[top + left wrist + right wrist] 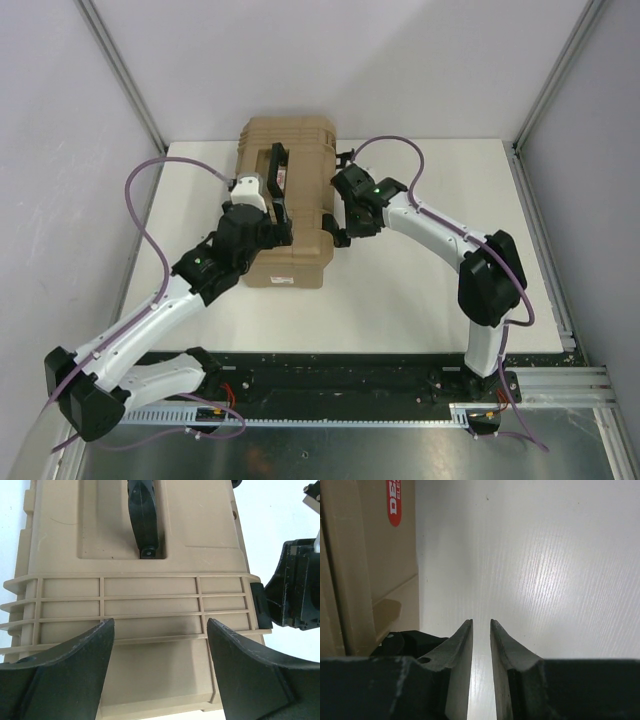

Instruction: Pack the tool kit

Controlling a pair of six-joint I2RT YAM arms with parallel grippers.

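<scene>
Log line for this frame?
toolbox: closed, on table | left gripper: open, empty, over toolbox's near end | right gripper: barely open, empty, beside toolbox's right side

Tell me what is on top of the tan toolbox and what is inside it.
The black handle lies in a recess on the lid of the closed toolbox, with the open left gripper above. The lid hides the inside, so no contents show.
</scene>
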